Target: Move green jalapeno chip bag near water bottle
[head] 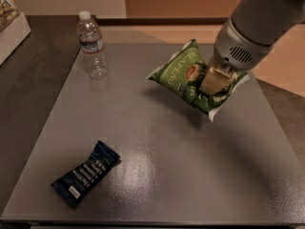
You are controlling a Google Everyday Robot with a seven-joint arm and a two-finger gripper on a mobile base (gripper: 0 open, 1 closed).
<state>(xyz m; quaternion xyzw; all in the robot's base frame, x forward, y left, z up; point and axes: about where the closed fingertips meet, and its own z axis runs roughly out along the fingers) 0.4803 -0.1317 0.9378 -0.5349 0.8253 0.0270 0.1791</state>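
"What is the biggest thing?"

"One flat grey table [167, 185]. Its top is smooth and a bit shiny. Next is one fat grey robot arm [267, 18], round like a pipe, coming in from the top right."

"And the green thing?"

"That is one green jalapeno chip bag [177, 73]. It is puffy and crinkly, with white letters, a little round red-and-white logo and white edges. It hangs tilted over the back right part of the table, with a dark shadow under it, well apart from the bottle."

"Who holds it?"

"The gripper [210, 86]. Its tan fingers are squeezed tight on the bag's right half."

"Anything smaller?"

"One water bottle [93, 46], clear plastic with a white cap and a dark band, standing up at the back left. And one flat dark blue snack packet [86, 173], lying at the front left."
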